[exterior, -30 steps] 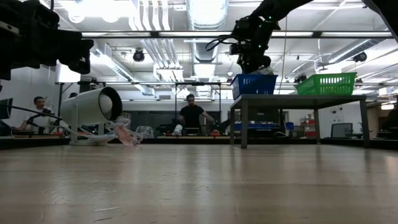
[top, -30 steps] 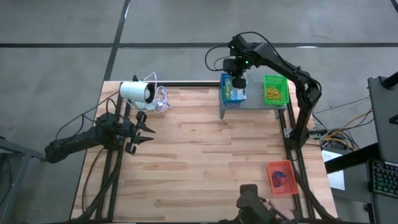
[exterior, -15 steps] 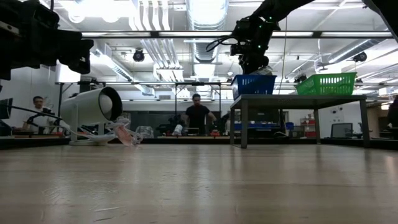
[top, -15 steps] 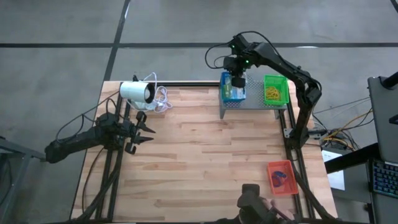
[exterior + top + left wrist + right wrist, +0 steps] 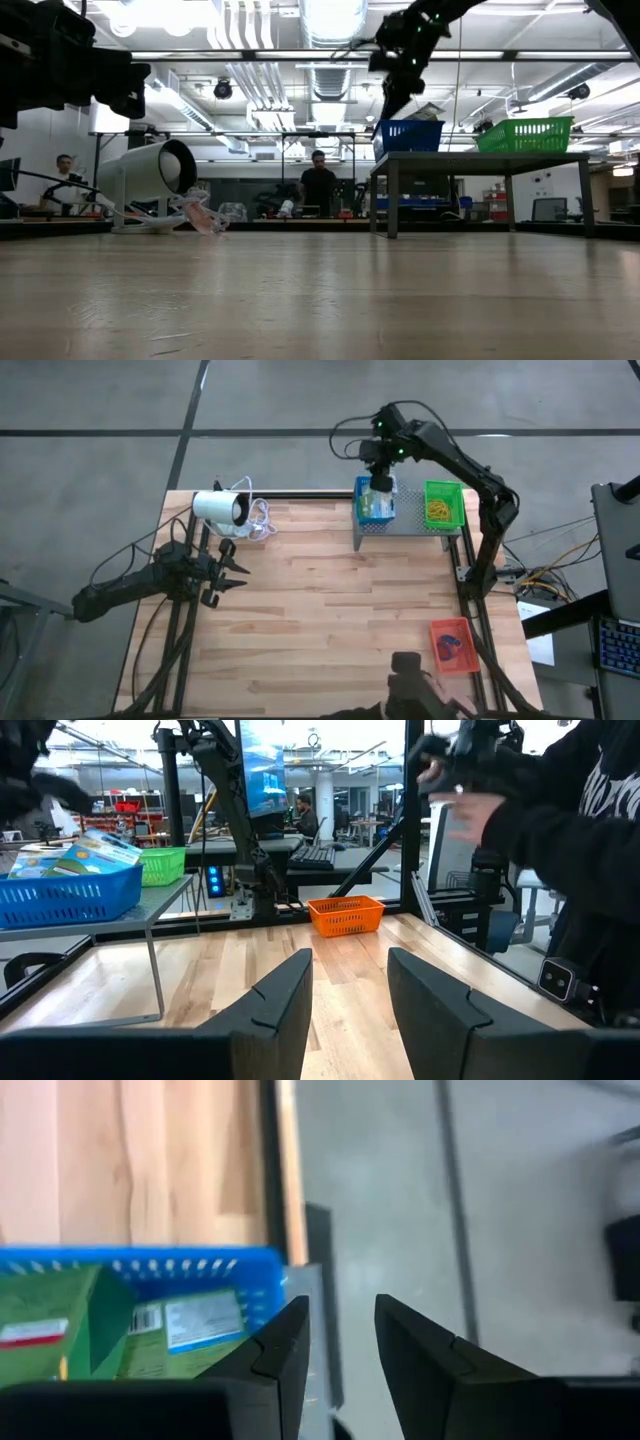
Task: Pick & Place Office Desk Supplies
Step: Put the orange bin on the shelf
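Green-and-white packets (image 5: 120,1330) lie in the blue tray (image 5: 375,507) on the grey stand (image 5: 400,526) at the table's far edge. In the low view one packet (image 5: 427,111) sticks up tilted over the tray's rim. My right gripper (image 5: 381,482) hangs above the tray's far end, slanting down. It is open (image 5: 340,1342) with nothing between its fingers. Yellow rubber bands (image 5: 438,511) fill the green tray (image 5: 458,507) beside it. Red and blue loops (image 5: 451,646) lie in the orange tray (image 5: 436,657) at the near right. My left gripper (image 5: 236,570) waits open (image 5: 346,990) at the table's left.
A white cylinder (image 5: 220,508) with a coiled cable lies at the far left. The stand's legs (image 5: 389,200) rise from the tabletop. Bare wood stretches across the table's middle (image 5: 330,610). A person in a dark sleeve (image 5: 560,830) stands beyond the table's near edge.
My right gripper has risen out of the blue tray and tipped a little. It has begun to open, and a packet leans over the tray's rim.
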